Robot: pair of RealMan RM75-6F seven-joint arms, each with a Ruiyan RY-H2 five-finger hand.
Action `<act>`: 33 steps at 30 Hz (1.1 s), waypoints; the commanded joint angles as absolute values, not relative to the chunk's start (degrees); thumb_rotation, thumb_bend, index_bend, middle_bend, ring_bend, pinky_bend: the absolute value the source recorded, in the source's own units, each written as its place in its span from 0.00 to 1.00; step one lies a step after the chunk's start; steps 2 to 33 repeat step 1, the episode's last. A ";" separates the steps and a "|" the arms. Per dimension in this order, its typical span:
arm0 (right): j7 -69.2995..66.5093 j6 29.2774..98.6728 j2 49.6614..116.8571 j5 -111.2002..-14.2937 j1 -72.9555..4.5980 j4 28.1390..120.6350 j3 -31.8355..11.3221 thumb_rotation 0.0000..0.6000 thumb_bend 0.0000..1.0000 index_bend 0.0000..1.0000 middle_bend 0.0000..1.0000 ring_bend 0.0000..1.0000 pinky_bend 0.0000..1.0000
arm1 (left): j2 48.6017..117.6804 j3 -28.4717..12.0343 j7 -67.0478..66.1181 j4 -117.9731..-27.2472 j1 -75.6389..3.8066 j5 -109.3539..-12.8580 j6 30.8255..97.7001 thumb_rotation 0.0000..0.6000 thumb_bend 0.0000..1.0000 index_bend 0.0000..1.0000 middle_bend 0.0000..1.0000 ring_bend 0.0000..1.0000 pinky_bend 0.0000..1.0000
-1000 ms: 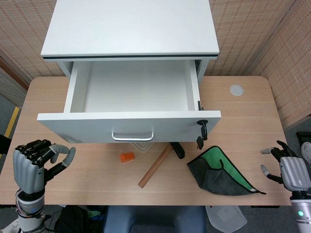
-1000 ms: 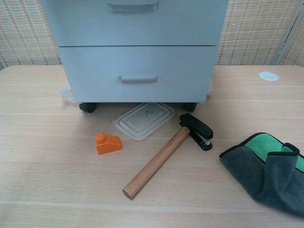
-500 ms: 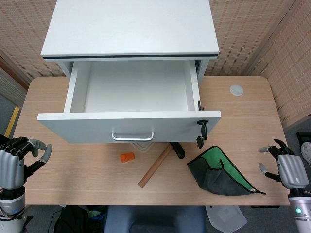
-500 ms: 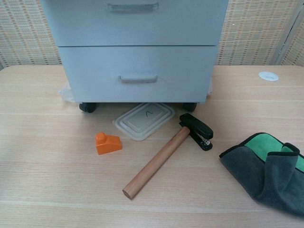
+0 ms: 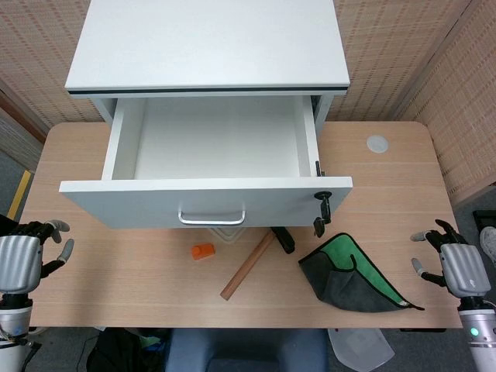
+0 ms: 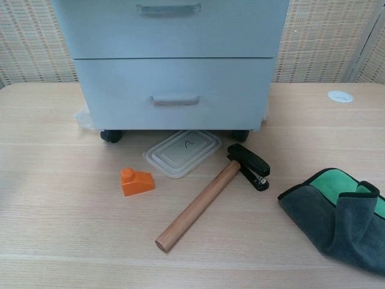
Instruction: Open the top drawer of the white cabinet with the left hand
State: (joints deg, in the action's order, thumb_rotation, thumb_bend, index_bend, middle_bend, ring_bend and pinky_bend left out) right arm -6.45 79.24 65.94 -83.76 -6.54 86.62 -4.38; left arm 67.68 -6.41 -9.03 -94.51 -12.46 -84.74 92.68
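Note:
The white cabinet (image 5: 208, 43) stands at the back of the table. Its top drawer (image 5: 155, 203) is pulled far out toward me, and its inside (image 5: 213, 139) is bare. A metal handle (image 5: 211, 218) sits on the drawer front. My left hand (image 5: 22, 262) hangs past the table's left front corner, well left of and below the handle, fingers loosely apart and holding nothing. Beyond the right edge, my right hand (image 5: 456, 267) has its fingers spread and is empty. In the chest view only the cabinet's lower drawer fronts (image 6: 174, 84) show, and no hand.
Under the drawer front lie an orange block (image 5: 204, 250), a wooden-handled hammer (image 5: 248, 266) and a clear plastic lid (image 6: 183, 152). A grey and green cloth (image 5: 349, 275) lies to the right. Keys (image 5: 322, 209) hang from the drawer's right end. A white disc (image 5: 377, 143) sits far right.
My left hand has drawn back to the left and downward, off the table's front left corner, with its fingers loosening. The right hand has barely shifted. The drawer stays open.

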 commanded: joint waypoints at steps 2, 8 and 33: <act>-6.35 78.53 65.85 -83.56 -6.97 86.70 -4.36 1.00 0.27 0.36 0.38 0.23 0.28 | 66.57 -4.80 -12.40 -94.75 -11.64 -80.27 88.01 1.00 0.32 0.41 0.55 0.45 0.48; -6.35 78.53 65.85 -83.56 -6.97 86.70 -4.36 1.00 0.27 0.36 0.38 0.23 0.28 | 66.57 -4.80 -12.40 -94.75 -11.64 -80.27 88.01 1.00 0.32 0.41 0.55 0.45 0.48; -6.35 78.53 65.85 -83.56 -6.97 86.70 -4.36 1.00 0.27 0.36 0.38 0.23 0.28 | 66.57 -4.80 -12.40 -94.75 -11.64 -80.27 88.01 1.00 0.32 0.41 0.55 0.45 0.48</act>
